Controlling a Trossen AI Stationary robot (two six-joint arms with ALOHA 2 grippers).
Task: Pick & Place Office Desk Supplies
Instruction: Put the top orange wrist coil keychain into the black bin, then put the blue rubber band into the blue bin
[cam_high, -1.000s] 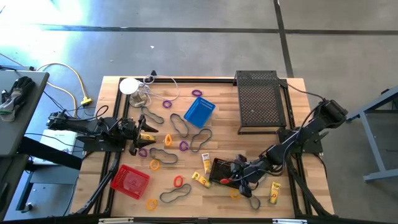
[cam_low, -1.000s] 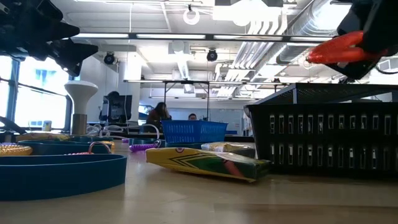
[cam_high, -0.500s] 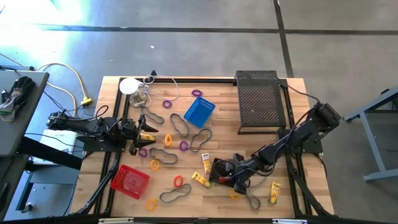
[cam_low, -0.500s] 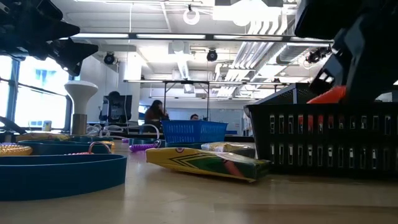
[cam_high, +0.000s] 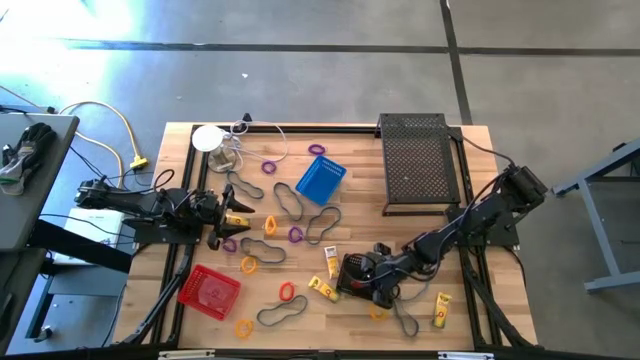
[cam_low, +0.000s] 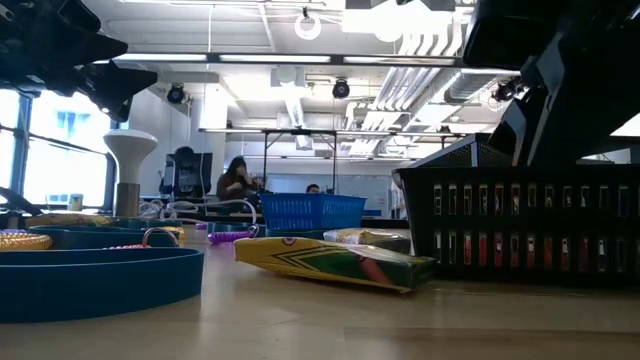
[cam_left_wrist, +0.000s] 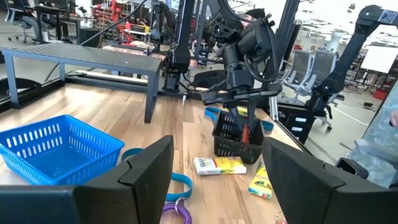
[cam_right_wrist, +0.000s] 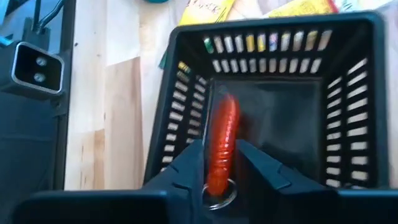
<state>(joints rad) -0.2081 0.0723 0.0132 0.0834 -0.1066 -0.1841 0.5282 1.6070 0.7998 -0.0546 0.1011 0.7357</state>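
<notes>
Wooden table (cam_high: 300, 135): right gripper (cam_right_wrist: 217, 171) dips into black basket (cam_right_wrist: 273, 99), fingers narrow around red coiled ring (cam_right_wrist: 222, 140), long axis along fingers. Left gripper (cam_high: 232, 218) waits wide.

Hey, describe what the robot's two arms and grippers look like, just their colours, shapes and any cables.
Both arms are dark, nearly black, built of jointed segments. The left gripper ends in two broad, flat black fingers. The right gripper has narrower, tapering black fingers. Black cables loop along the right arm near its wrist. No markings or labels can be made out on either arm.
</notes>
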